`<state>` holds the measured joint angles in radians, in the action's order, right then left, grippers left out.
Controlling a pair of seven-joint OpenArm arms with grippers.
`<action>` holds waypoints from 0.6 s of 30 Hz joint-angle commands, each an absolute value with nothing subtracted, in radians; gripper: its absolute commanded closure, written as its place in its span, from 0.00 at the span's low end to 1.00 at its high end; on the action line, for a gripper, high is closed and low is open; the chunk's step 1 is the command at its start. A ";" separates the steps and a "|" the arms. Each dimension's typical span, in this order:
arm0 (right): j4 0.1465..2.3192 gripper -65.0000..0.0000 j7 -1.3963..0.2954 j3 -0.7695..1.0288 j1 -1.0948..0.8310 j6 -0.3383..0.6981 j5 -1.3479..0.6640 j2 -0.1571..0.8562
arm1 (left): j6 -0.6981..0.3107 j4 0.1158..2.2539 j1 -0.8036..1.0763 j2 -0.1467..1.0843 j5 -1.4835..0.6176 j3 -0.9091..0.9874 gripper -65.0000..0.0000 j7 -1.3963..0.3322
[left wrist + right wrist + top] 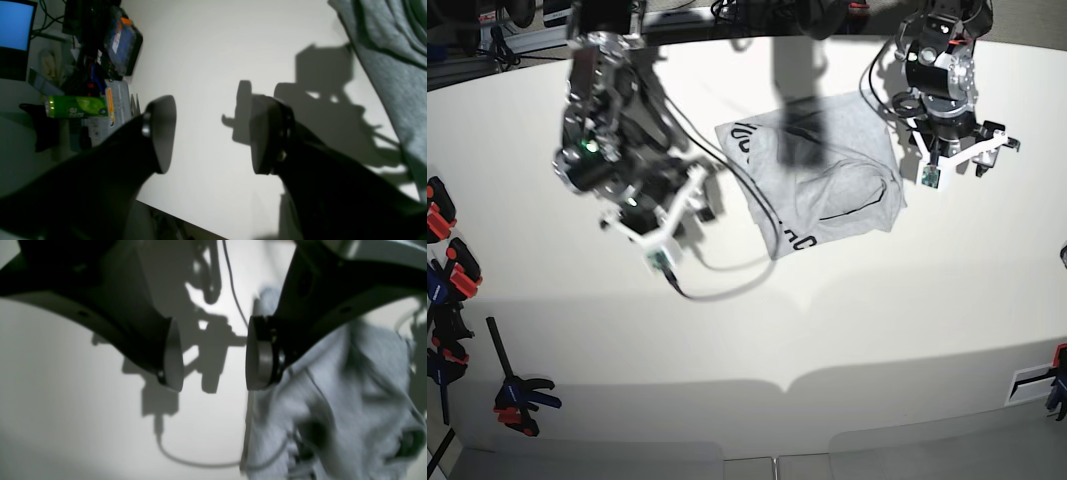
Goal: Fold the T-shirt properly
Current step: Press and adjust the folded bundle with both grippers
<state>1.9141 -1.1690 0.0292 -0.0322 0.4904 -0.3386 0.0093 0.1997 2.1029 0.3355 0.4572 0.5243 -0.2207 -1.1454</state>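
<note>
In the left wrist view the left hand (210,133) is spread and holds nothing over the bare white bench (206,50), with the grey T-shirt (393,60) at the frame's right edge. In the right wrist view the right hand (213,356) is likewise spread and empty, just left of the shirt's edge. In the base view the shirt lies upper centre as a rumpled, roughly square packet, lettering showing along its edges, so I judge the folding still largely to be done.

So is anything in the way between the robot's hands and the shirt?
Nothing visible. The left hand and right hand both hang open over bare table beside the T-shirt, which lies between them.
</note>
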 commanded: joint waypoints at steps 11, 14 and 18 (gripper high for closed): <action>1.866 0.56 -1.084 -0.099 -0.039 0.554 -0.395 -0.008 | 0.221 2.121 0.330 0.466 0.477 -0.216 0.51 -1.129; 1.824 0.56 -1.037 -0.148 -0.039 0.552 -0.360 -0.009 | 0.221 2.121 0.331 0.466 0.478 -0.216 0.51 -1.129; 1.768 0.56 -0.974 -0.189 -0.033 0.516 -0.263 -0.009 | 0.221 2.121 0.330 0.466 0.478 -0.216 0.51 -1.129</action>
